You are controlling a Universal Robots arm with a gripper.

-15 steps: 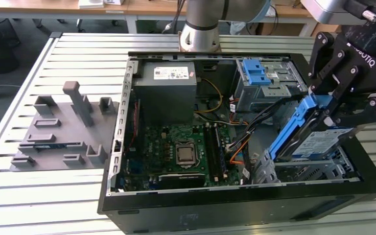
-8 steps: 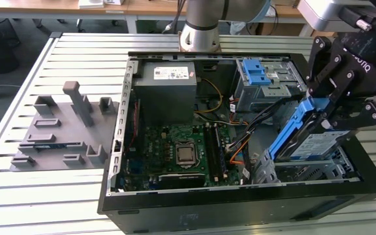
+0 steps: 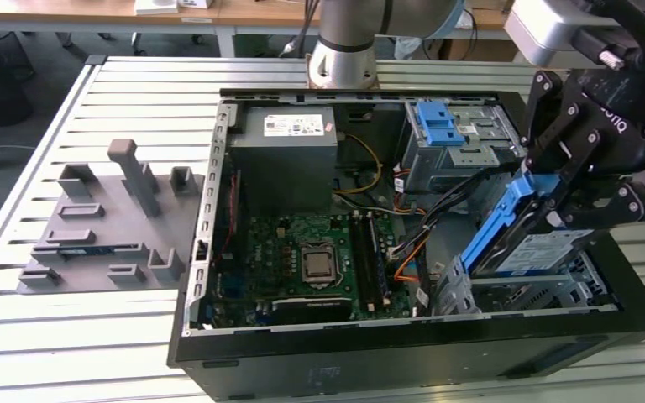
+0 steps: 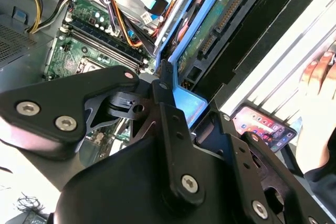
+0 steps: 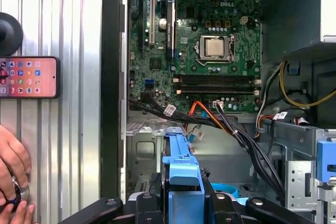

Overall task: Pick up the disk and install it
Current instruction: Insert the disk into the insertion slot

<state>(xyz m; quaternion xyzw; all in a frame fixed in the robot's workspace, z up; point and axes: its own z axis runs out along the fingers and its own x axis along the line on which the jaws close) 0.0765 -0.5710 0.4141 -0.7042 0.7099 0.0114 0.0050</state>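
The disk (image 3: pixel 533 248), silver with a blue-and-white label and blue rails, hangs tilted on edge over the metal bay (image 3: pixel 547 294) at the open computer case's corner on the exterior view's right. My gripper (image 3: pixel 556 206) is shut on it from above, a black finger on each flat side. In the first wrist view the disk's blue rail (image 5: pixel 181 167) runs up between my fingers (image 5: pixel 143 203), with the gripper (image 5: pixel 181 204) closed around it. The second wrist view has the disk's green circuit-board underside (image 4: pixel 210 30) and blue rail end (image 4: pixel 187 104) in the gripper (image 4: pixel 176 109).
Inside the case lie the motherboard (image 3: pixel 312 260), a grey power-supply box (image 3: pixel 289 143), a cage with a light-blue latch (image 3: pixel 457 134) and loose cables (image 5: pixel 226 121). A grey fixture (image 3: pixel 110 218) stands on the slatted table. A phone (image 5: pixel 29 77) and a person's hand (image 5: pixel 13 182) lie beside the case.
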